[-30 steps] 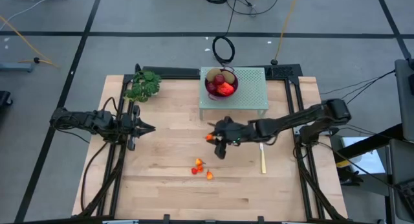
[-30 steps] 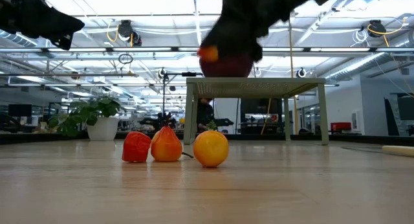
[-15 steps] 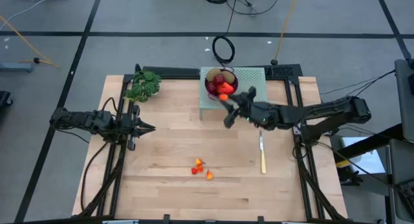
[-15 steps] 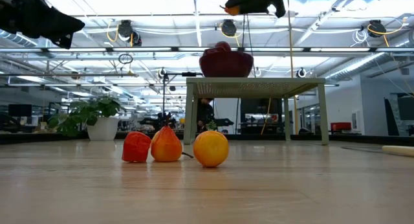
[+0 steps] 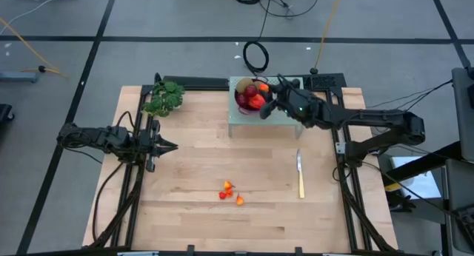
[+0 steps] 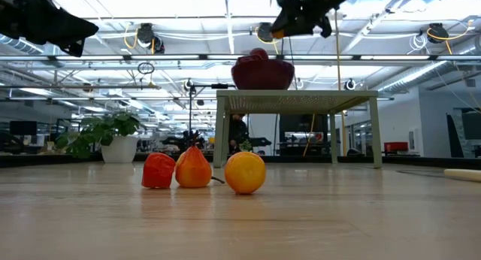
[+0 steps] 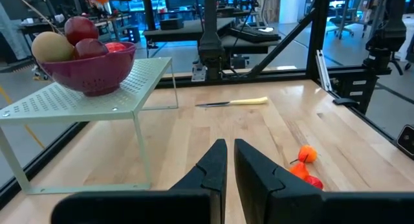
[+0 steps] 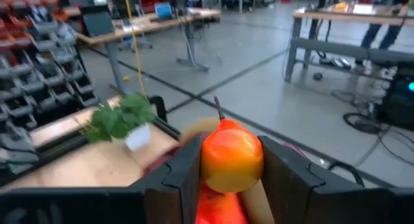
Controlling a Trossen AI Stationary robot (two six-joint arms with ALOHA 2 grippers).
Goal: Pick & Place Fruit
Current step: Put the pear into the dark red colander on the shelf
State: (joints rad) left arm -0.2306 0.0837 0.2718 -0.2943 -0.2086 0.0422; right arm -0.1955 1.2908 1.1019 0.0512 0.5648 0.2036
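Carried up from over the bare boards a second ago, the right gripper point(image 5: 271, 100) now hangs above the dark red bowl point(image 5: 253, 94), its fingers point(image 8: 183, 169) clamped on a small orange fruit point(image 8: 231, 155) that fills the gap between them. Directly beneath that gripper the bowl sits on a pale green perforated stand point(image 5: 290, 112) and already holds several pieces: red round fruit point(image 7: 79, 28), an olive-brown kiwi point(image 7: 52, 46) and an orange-red piece point(image 5: 256, 102). Well in front of the right gripper, toward the table's near edge, four tiny orange-red fruits point(image 5: 230, 192) lie clustered on the wood, touching or nearly so; at table height three of them read as one red piece, one orange-red pear shape and one orange round piece point(image 6: 245, 172). A yellow-handled knife point(image 5: 300, 174) lies on the boards near the right arm's side, apart from the cluster. Across the table the left gripper point(image 5: 169, 146) waits above the wood with its fingers point(image 7: 213, 166) drawn together on nothing, unchanged from the earlier frames; a green leafy bunch point(image 5: 164, 98) rests just beyond it at the far left corner.
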